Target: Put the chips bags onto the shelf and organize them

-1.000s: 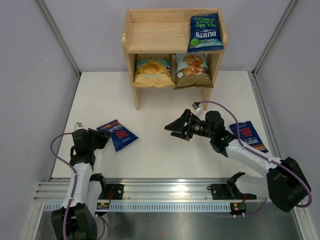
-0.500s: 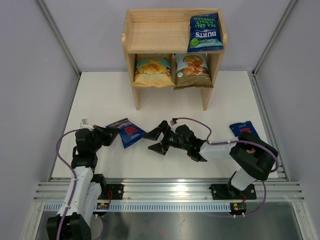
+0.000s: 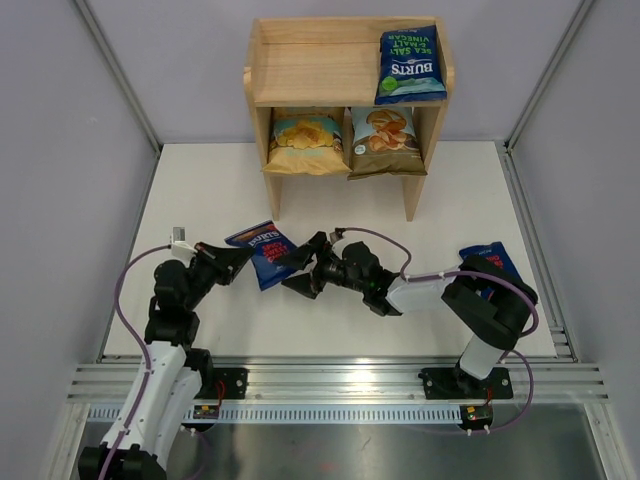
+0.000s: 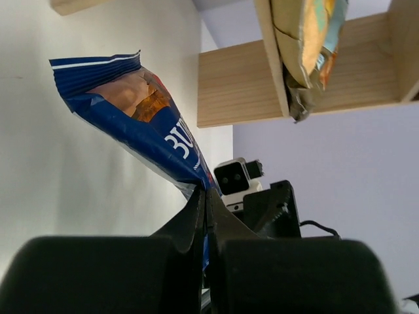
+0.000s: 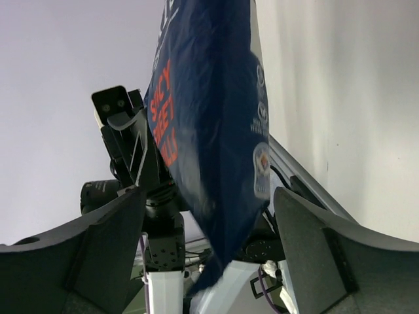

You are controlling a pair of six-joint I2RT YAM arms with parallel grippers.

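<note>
Burts bag [image 3: 262,248] moved into open right end effector [image 3: 298,268]

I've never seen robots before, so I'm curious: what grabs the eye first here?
Mid-table, the left arm pinches a dark-blue Burts bag in its jaws, while the right arm spreads open jaws either side of it. Behind, a wooden shelf holds three bags; another Burts bag lies at right.

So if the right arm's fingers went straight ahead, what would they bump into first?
The dark-blue Burts bag. It hangs right between the open right fingers, pinched by the left fingers. Behind it, probably the left arm.
</note>
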